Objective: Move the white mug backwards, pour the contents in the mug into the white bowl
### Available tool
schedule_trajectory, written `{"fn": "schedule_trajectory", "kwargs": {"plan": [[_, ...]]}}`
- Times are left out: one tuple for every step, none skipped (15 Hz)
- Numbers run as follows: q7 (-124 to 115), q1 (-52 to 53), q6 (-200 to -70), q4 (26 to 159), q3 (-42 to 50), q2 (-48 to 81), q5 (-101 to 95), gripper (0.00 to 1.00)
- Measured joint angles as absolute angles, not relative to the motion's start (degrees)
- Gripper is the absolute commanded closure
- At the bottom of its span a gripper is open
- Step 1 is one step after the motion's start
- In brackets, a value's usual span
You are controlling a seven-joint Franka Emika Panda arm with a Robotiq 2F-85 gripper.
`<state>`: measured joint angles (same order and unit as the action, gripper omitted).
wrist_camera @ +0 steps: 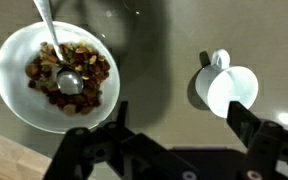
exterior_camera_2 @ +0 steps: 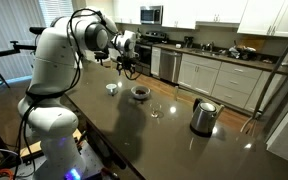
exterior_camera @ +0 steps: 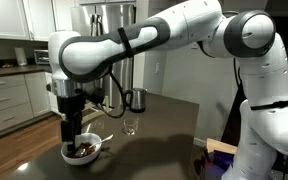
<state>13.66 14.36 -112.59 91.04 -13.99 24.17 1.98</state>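
Gripper [wrist_camera: 177,115] stands open and empty over the worktop [wrist_camera: 154,50]. White mug [wrist_camera: 227,90] sits at frame right, white bowl [wrist_camera: 12,55] at left. If you descend off-centre, the nearest finger may clip the mug and topple it.

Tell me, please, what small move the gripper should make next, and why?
Probably rise straight up: the gripper is open, the small white mug stands upright and looks empty, and the round white bowl already holds brown bits.
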Motion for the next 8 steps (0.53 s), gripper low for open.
{"fn": "schedule_trajectory", "kwargs": {"plan": [[13.7,14.4,-112.6,90.6,-13.6,23.7,1.7,0.00],[13.7,14.4,-112.6,90.1,-13.4,23.4,1.5,0.00],[13.7,14.4,-112.6,89.8,-13.2,23.0,1.2,0.00],[13.7,14.4,-112.6,89.5,-13.1,22.7,0.7,0.00],[13.6,14.4,-112.6,89.2,-13.1,22.4,0.2,0.00],[13.6,14.5,-112.6,89.0,-13.1,22.1,-0.4,0.00],[13.6,14.5,-112.6,88.8,-13.0,21.8,-1.0,0.00],[13.6,14.6,-112.6,88.7,-13.0,21.5,-1.3,0.00]]}}
